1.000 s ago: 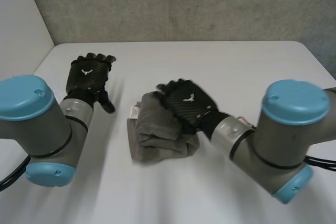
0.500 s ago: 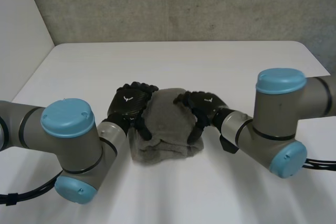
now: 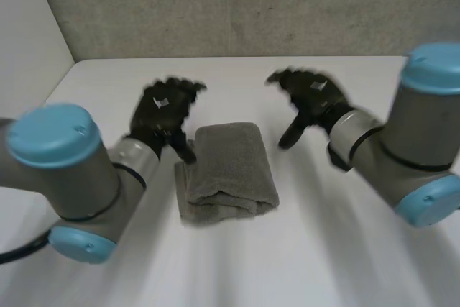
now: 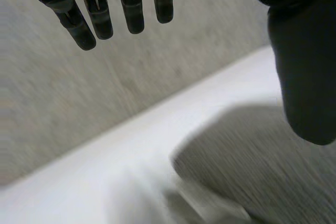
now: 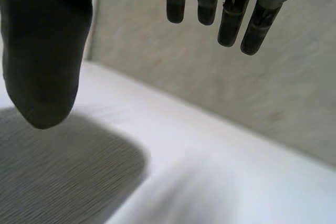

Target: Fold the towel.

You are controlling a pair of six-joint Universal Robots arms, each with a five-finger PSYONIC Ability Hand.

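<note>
We record a white worktop (image 3: 237, 80), plain and smooth, with its far edge running straight across the scene. One item lies directly on it: a grey towel (image 3: 226, 170), set near the middle of the surface and slightly to the left. We find the towel folded into a compact, thick bundle, longer from near to far than across. Its far end is a smooth rounded fold, and its near end shows stacked layers. It rests flat on the worktop.
</note>
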